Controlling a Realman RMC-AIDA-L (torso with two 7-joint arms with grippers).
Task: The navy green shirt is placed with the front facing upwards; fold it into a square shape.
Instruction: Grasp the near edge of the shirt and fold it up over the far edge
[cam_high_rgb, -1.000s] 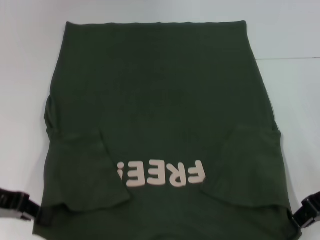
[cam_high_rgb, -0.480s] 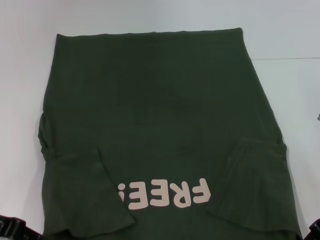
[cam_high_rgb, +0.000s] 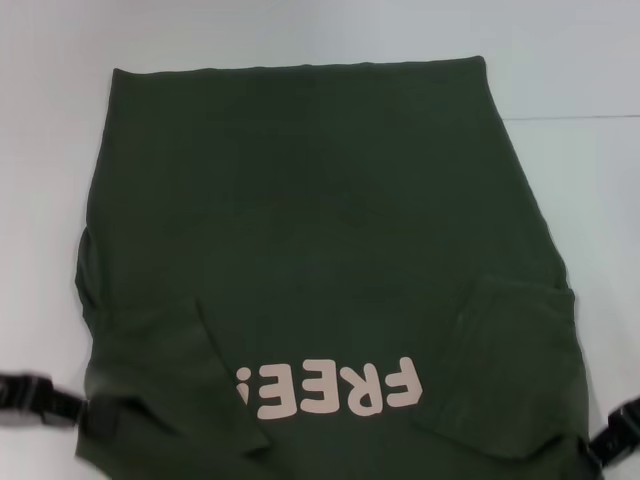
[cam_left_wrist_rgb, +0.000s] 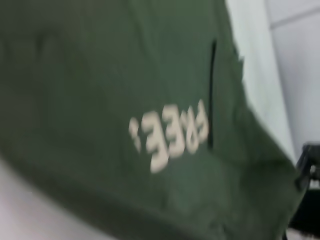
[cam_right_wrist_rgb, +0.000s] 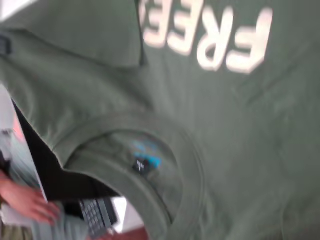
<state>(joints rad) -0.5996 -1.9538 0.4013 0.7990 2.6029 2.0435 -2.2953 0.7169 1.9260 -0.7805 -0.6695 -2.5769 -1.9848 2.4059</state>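
Cream "FREE!" lettering (cam_high_rgb: 328, 388) on navy green shirt (cam_high_rgb: 320, 220); both hands grip it.

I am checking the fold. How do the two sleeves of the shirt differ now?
On the navy green shirt, the left sleeve covers the exclamation mark's edge of the "FREE!" lettering; the right sleeve stops short of the letters. The left gripper touches its sleeve; the right gripper sits at the shirt's edge. Both sleeves lie folded inward.

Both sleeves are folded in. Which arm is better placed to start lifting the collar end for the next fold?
Left, narrowly. The left gripper already reaches the navy green shirt at its near corner; the right gripper sits at the opposite corner's edge. The fold probably needs both.
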